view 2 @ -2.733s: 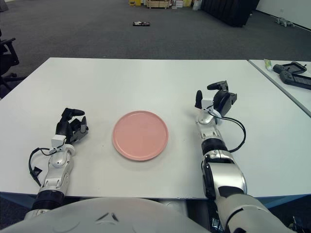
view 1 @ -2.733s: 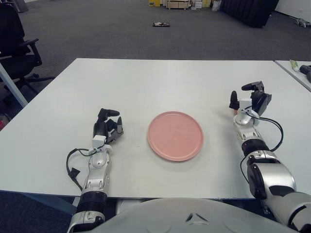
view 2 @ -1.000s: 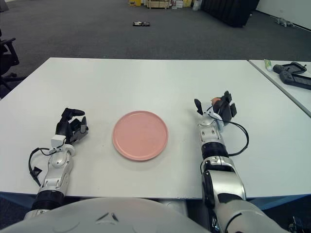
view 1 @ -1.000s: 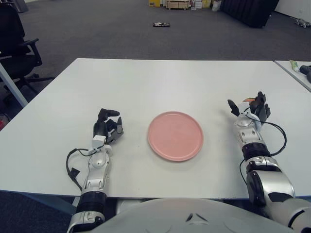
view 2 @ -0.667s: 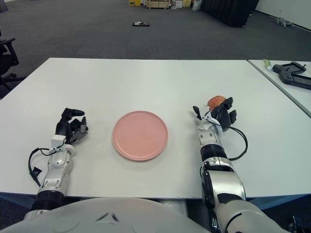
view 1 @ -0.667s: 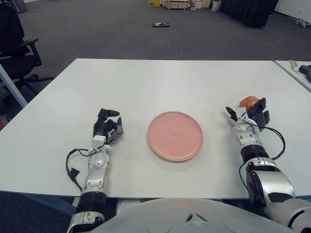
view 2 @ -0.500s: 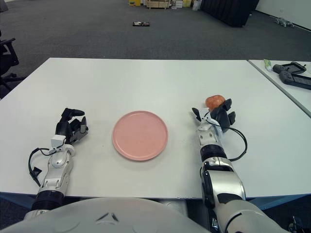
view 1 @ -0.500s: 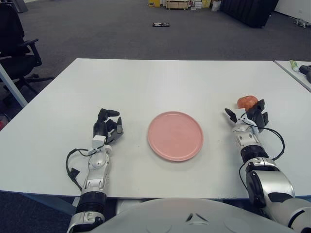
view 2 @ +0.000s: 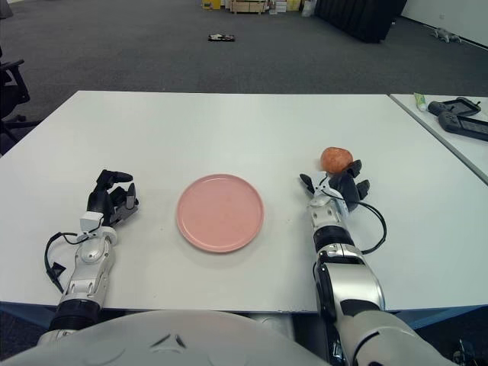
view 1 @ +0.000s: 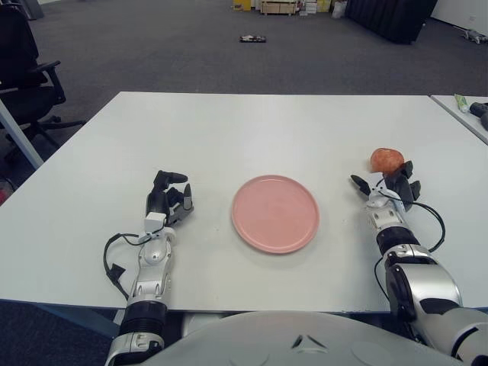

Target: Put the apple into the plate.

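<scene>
Grey carpeted floor (view 1: 191, 53) surrounds a white desk (view 1: 252, 130). Item one: pink plate (view 1: 274, 213), lying flat at the desk's middle, bare, well apart from both hands. Item two: apple (view 1: 386, 159), reddish-orange, on the desk just beyond the fingertips of the right hand (view 1: 385, 192); whether fingertip and apple touch cannot be told. Right hand: placed right of the plate, fingers (view 2: 353, 183) loosely spread, one dark digit (view 1: 358, 184) angled off toward the plate side, nothing gripped between them. A black cable (view 1: 435, 221) loops from the wrist on the outer side. Item three: left hand (view 1: 168, 200), left of the plate, fingers curled inward against one another, holding nothing; a black cable (view 1: 113, 263) trails beside its forearm. Background: office chair (view 1: 27, 76) off the desk's left side, a second desk edge (view 2: 450, 122) at far right carrying a dark device (view 2: 457, 109).
</scene>
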Robot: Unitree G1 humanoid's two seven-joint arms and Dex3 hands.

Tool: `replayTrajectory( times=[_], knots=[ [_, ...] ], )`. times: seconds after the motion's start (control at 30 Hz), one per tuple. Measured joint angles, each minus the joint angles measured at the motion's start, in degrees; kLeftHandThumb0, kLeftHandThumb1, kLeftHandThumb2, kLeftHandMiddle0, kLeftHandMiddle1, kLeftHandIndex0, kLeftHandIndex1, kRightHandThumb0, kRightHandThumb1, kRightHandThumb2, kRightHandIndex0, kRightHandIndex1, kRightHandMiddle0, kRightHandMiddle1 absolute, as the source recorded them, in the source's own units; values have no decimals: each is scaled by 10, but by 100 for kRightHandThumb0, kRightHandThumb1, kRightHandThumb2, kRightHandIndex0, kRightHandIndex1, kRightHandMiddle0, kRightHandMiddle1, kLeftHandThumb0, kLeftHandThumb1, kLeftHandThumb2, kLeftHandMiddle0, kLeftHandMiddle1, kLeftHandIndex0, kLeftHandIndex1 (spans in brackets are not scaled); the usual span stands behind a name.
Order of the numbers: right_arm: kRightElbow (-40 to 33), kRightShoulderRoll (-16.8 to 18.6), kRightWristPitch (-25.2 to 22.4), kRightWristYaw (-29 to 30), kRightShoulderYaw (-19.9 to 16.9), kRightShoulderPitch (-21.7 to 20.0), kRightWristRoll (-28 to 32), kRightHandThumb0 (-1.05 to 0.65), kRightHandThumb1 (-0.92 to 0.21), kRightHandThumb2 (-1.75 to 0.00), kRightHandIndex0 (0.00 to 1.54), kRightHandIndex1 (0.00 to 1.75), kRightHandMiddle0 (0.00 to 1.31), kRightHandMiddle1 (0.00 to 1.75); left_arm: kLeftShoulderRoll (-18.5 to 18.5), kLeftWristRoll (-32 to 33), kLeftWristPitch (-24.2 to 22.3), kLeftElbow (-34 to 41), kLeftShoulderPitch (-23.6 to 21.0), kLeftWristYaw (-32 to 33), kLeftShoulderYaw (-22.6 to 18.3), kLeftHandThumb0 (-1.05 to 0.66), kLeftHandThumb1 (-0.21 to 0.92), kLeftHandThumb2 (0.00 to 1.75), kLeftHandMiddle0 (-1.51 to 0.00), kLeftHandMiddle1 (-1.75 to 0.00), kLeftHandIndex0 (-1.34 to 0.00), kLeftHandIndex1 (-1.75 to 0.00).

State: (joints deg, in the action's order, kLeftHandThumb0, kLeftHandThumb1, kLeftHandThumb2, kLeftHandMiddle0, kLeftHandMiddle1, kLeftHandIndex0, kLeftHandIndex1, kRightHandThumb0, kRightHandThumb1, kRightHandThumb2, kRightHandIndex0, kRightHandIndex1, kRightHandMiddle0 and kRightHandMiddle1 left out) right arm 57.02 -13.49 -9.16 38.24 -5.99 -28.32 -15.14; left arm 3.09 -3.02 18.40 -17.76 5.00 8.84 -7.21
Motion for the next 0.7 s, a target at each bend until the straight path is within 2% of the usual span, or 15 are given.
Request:
replayTrajectory(
  times=[0.07,0.1,0.13,0.2,0.23,0.3,0.5,0.7],
  knots=[
    [10,-1,2,4,-3,-6,3,-87,-58,-51,1,11,0,0,0,-1,-2,1,0,0,0,-39,63,93,-82,-175,-38,-175],
    [16,-1,3,5,-4,-9,5,-82,-53,-61,0,28,0,0,0,-1,-3,2,0,0,1,-39,63,93,-82,-175,-38,-175],
    [22,-1,3,8,-5,-13,6,-80,-52,-65,0,34,0,0,0,-2,-4,3,1,0,1,-39,63,93,-82,-175,-38,-175],
    [32,-1,2,12,-7,-20,7,-73,-49,-75,0,59,1,1,0,-3,-5,5,1,0,2,-39,63,93,-82,-175,-38,-175],
    [36,-2,2,14,-8,-23,8,-72,-48,-76,0,62,1,2,0,-3,-6,6,1,0,2,-39,63,93,-82,-175,-38,-175],
    [43,-3,1,19,-10,-27,9,-67,-47,-82,0,79,0,17,0,-3,-6,8,2,0,3,-39,63,93,-81,-175,-38,-175],
    [57,-9,5,35,-14,-34,9,-59,-49,-87,0,106,0,60,0,-3,-6,9,4,1,3,-39,64,92,-80,-175,-37,-175],
    [65,-15,17,48,-15,-35,10,-55,-49,-90,0,118,0,82,0,-1,-6,10,5,1,3,-39,64,92,-80,-175,-37,-175]
  ],
)
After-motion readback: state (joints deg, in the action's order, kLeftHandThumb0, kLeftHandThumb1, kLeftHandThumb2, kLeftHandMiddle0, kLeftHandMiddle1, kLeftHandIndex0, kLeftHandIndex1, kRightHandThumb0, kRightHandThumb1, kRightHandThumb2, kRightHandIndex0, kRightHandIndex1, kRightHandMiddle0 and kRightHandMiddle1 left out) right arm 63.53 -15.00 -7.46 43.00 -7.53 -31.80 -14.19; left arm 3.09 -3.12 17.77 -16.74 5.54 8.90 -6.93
